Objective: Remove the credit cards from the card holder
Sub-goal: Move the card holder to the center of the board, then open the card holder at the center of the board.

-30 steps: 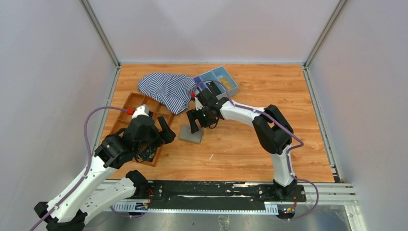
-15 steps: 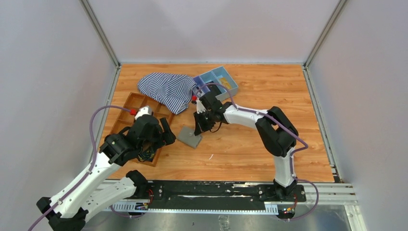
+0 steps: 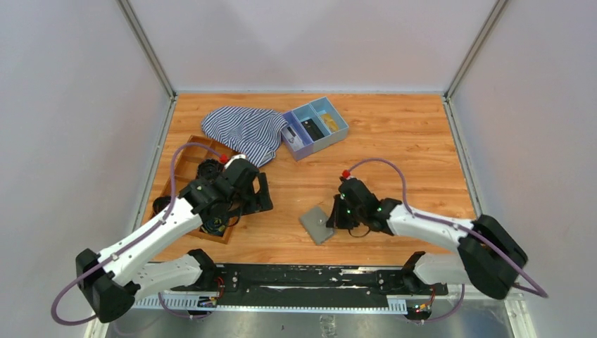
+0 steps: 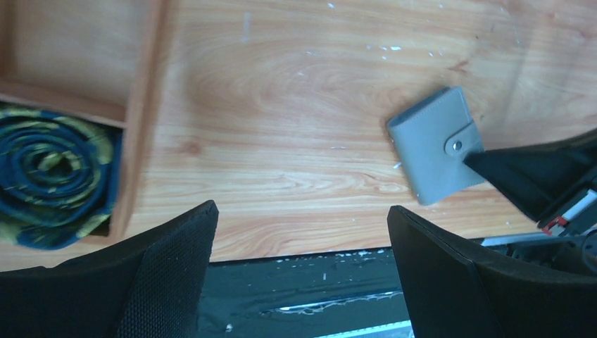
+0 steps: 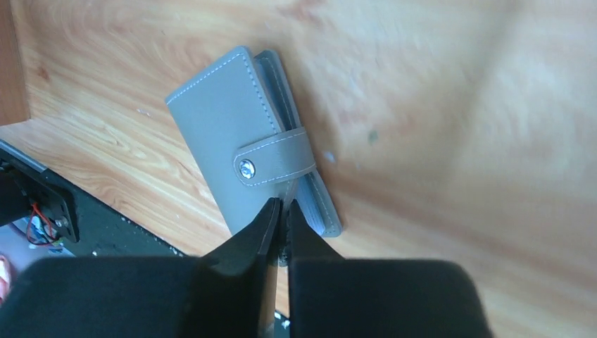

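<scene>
From above, the wallet (image 3: 317, 224) lies flat on the table (image 3: 394, 155), right gripper (image 3: 336, 217) touching it; left wrist: left gripper (image 4: 301, 211) wide open, empty, well apart; right wrist: fingers closed at the wallet's edge, strap (image 5: 276, 156) snapped; no cards out yet.

Lab robot cell, no home: wood-grain tabletop (image 3: 394, 148) boxed in by plain white panels (image 3: 317, 42) on metal corner posts (image 3: 144, 46), me bolted to a black rail (image 3: 317, 278) at its near edge.
</scene>
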`<state>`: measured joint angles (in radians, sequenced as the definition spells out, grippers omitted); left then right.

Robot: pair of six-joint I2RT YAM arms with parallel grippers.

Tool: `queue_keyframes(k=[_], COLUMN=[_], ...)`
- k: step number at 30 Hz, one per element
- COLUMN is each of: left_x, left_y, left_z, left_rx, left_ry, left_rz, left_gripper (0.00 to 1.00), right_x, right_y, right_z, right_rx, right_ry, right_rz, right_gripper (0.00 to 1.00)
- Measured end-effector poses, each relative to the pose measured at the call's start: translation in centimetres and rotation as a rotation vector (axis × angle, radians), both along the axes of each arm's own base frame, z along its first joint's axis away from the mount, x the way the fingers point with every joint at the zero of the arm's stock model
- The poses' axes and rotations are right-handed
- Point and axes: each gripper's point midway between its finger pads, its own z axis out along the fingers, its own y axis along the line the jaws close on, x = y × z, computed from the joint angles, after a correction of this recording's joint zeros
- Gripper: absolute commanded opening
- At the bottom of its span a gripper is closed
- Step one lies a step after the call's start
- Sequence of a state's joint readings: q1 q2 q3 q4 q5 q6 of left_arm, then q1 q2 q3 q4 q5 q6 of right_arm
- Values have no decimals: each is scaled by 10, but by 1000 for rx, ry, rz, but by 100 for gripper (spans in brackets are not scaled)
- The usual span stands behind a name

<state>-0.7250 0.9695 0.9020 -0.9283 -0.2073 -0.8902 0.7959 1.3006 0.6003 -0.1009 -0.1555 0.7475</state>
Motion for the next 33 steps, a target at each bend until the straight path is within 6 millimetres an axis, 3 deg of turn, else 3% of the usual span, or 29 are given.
queue_keyframes(k=[2, 3, 6, 11, 14, 17, 20, 27, 33], left_x=[1, 2, 4, 6, 10, 8, 7, 7, 0], left_y=[-14, -21, -38, -70, -89, -99, -107, -131, -128], left_z=[-5, -8, -16, -26, -35, -56, -72, -84, -110], left_rx=[-14, -23, -44, -105, -174, -205, -220, -302, -274], left_ry=[20, 30, 59, 97, 113, 166, 211, 255, 318], left_rz=[-30, -41, -69, -107, -105, -85, -72, -71, -28], left_gripper=[94, 94, 91, 83, 81, 80, 80, 76, 74], right_x=[-13, -19, -22, -8, 0, 3, 0, -10, -9], right_y=[-11, -15, -23, -42, -40, -32, -25, -7, 4], right_z=[-3, -2, 7, 23, 34, 40, 33, 12, 3], right_rx=[10, 13, 4, -106, -163, -195, -227, -270, -286], right_ry=[-5, -10, -56, -183, -252, -310, -330, -334, -349], right_rz=[-64, -85, -120, -113, -48, 38, 112, 221, 243], right_gripper=[52, 55, 53, 50, 50, 51, 51, 50, 49])
